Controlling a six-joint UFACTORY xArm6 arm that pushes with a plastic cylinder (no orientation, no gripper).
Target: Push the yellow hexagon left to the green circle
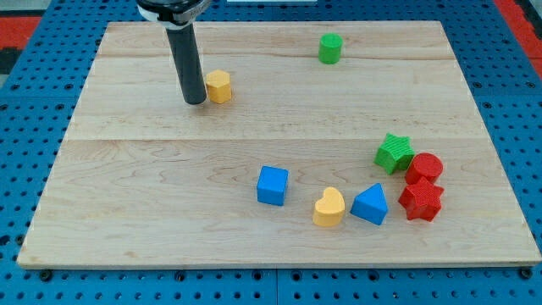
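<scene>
Look first at how my tip (196,102) stands to the yellow hexagon (219,86); the tool is a plain rod with nothing to clench or release, so it grasps nothing, and its lower end sits on the surface (127,195) just to the view's left of the hexagon, touching it or all but touching; you cannot quite tell which from here. The green circle (330,48) lies well off to the view's right of the tool and a little toward the view's top, beyond the hexagon; so tool, hexagon and circle fall roughly in one line, with the hexagon between. That, I judge, is the relation the coming move turns on: a push away from the tool toward the view's right and slightly up would carry the hexagon toward the circle, to stop at its left side. The hexagon has no marked long axis, so a push off its centre might turn it aside; aim through its middle. The rod rises nearly upright, leaning a little toward the view's top-left, where its mount leaves the view; the remaining blocks lie far from the tool, toward the view's bottom right, clear of the likely path.
</scene>
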